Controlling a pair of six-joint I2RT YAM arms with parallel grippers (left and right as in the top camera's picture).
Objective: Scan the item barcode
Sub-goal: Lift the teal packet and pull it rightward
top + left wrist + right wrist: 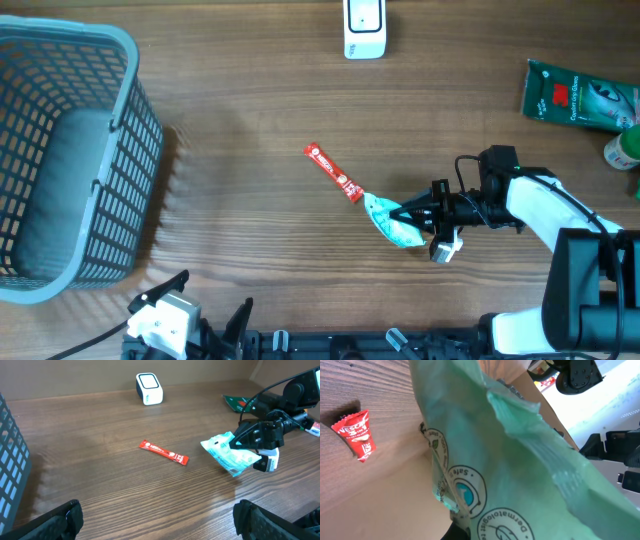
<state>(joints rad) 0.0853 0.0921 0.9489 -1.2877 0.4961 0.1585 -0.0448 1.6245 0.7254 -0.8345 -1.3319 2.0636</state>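
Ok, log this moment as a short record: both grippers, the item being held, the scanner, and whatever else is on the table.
right gripper: shut on the teal packet
left gripper: open, holding nothing, at the near table edge
teal packet: gripped near mid-table, not yet at the scanner
scanner: white, at the far edge, well apart from the packet
red sachet: lying flat, just beside the packet
basket: grey, at the left end
green pouch: flat, at the far right corner

R arm [540, 205]: white shell links, black joints, thin black cable [460, 165], white cam block [447, 246] by black R gripper [408, 211]. L gripper [160, 525]: chunky matte-black fingers [272, 520], white housing [165, 320].
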